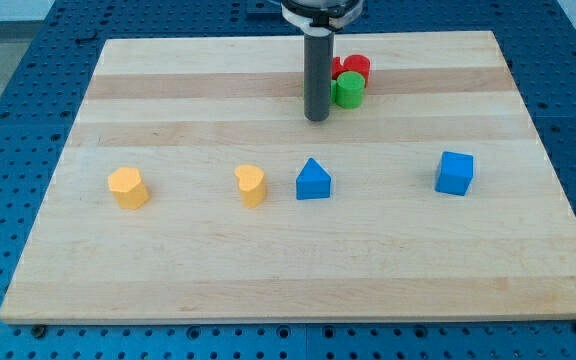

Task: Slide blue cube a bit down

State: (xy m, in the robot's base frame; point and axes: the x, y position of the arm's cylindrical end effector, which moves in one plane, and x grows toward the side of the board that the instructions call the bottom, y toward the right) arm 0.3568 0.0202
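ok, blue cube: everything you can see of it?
The blue cube is a small, solid-looking block in matte blue, with top and two side faces showing, turned slightly askew. It sits flat on the wooden board at the view's right, alone, touching nothing. My tip is well off to its upper left, beside the green block.

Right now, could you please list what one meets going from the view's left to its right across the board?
Yellow block → yellow heart → blue triangle → my tip → green block → blue cube. The red blocks overlap the green one, so I leave them out.
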